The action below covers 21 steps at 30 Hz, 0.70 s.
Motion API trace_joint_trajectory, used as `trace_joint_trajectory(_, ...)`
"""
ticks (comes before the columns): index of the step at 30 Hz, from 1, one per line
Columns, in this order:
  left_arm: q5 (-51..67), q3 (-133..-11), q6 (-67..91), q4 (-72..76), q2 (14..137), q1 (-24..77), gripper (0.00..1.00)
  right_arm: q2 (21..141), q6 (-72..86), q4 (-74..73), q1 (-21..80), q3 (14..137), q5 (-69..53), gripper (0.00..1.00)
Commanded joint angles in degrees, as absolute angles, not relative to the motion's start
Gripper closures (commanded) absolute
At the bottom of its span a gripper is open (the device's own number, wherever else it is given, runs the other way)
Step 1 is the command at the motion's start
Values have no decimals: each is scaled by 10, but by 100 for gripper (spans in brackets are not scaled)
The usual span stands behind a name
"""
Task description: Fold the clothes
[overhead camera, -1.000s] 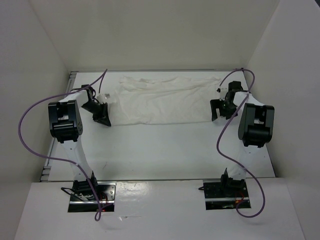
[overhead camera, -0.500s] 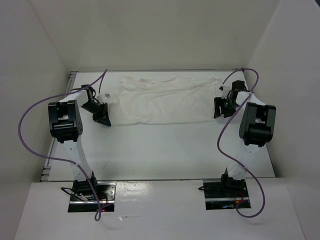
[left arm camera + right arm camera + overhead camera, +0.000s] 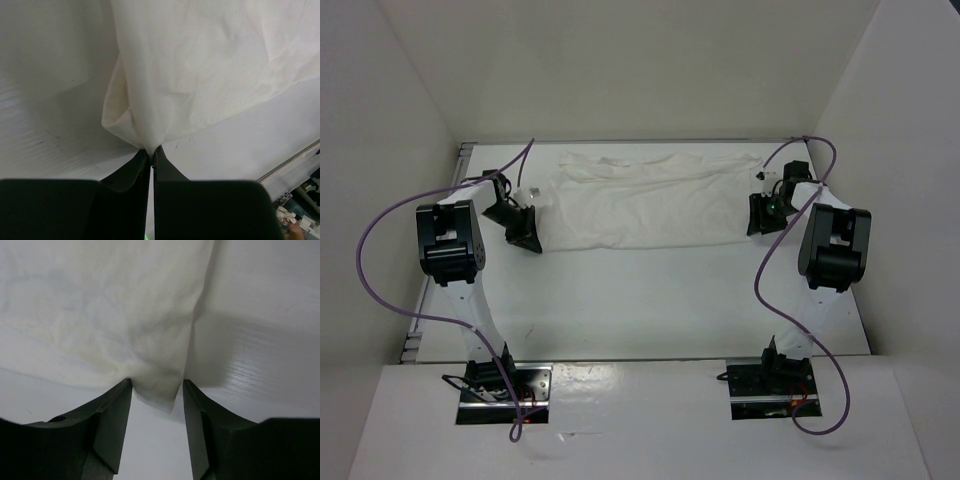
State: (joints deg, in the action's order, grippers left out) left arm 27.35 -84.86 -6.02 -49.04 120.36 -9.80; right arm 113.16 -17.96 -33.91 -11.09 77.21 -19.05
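Clothes: the clothes [image 3: 645,200] lay spread wide across the far part of the desk [image 3: 640,300].
Left pincer: the left pincer [image 3: 151,150] was pressed together on the cloth's left corner.
Right pincer: the right pincer [image 3: 156,385] was spread, with the right corner between its fingers.
Room: bare desk lay in front of the near edge.
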Motion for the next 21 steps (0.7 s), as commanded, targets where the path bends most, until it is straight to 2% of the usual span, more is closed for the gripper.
trace_joint_trajectory(1,261,-835,-76,-494,1206,-95,94,1172,-186,-360,-110,760,-205,49)
trace_joint_trajectory(8,261,-835,-76,-494,1206,-95,96,1172,-186,-366,-110,737,-205,69)
trace_joint_trajectory(11,266,-835,-76,-499,1206,-95,99,1177,-186,-366,-110,731,-200,84)
trace_joint_trajectory(12,266,-835,-76,-499,1206,-95,100,1177,-186,-366,-110,731,-200,93)
trace_joint_trajectory(13,266,-835,-76,-499,1206,-95,100,1177,-186,-366,-110,731,-200,98)
trace_joint_trajectory(21,278,-878,-92,-526,1185,-100,100,1155,-197,-394,-110,789,-200,100)
